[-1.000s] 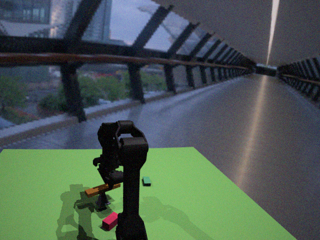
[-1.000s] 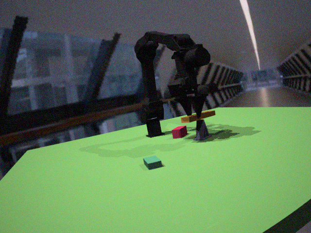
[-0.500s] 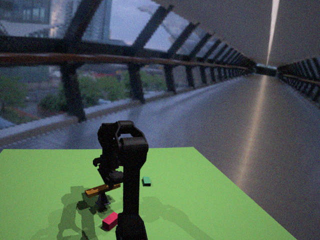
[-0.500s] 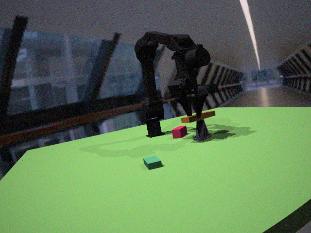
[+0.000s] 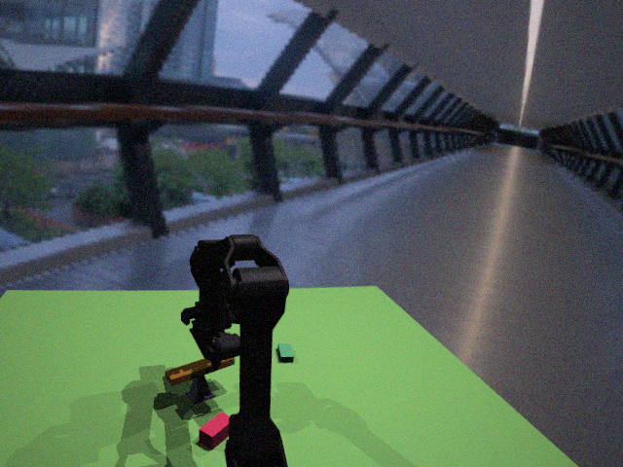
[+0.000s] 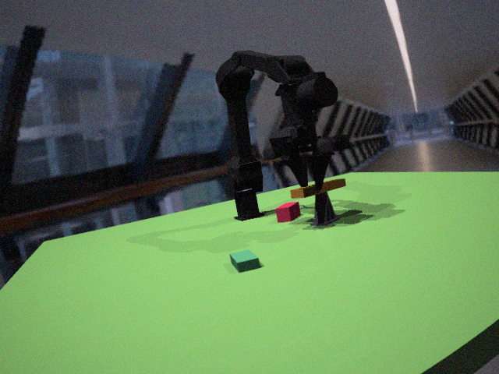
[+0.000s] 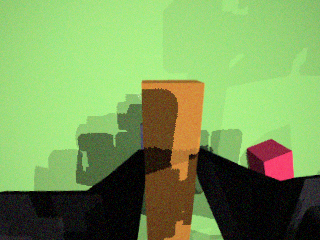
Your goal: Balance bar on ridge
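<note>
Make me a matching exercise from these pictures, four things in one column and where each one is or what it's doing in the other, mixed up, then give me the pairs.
Things:
1. orange bar
2. dark ridge
3. pink block
4. teal block

Places or states:
A. lies alone, nearest the exterior camera
B. clamped in the gripper
C. stands under the bar
D. sits between the arm's base and the ridge

Pairs: 1-B, 2-C, 3-D, 4-A
</note>
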Tool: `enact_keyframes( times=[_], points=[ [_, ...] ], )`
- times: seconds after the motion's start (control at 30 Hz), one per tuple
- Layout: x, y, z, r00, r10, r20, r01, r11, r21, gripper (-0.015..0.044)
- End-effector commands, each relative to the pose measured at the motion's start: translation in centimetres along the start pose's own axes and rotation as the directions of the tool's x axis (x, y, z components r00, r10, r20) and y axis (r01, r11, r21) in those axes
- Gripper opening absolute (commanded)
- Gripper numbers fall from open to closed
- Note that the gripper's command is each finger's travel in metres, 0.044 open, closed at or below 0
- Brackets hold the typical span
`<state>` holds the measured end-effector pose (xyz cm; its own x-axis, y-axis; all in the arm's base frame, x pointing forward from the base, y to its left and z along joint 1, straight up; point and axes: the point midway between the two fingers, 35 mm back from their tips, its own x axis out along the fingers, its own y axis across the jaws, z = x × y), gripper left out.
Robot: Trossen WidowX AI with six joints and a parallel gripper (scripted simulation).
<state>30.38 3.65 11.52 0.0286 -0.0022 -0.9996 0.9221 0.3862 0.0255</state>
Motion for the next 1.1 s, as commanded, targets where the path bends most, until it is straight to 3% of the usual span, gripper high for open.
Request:
enact_keyframes(
  times=[0.0, 1.07],
  points=[
    [0.08, 0.06, -0.08, 1.000, 0.002, -0.005, -0.002, 1.000, 0.001, 0.0000],
    [0.34, 0.02, -0.08, 1.000, 0.002, -0.005, -0.002, 1.000, 0.001, 0.0000]
  ],
)
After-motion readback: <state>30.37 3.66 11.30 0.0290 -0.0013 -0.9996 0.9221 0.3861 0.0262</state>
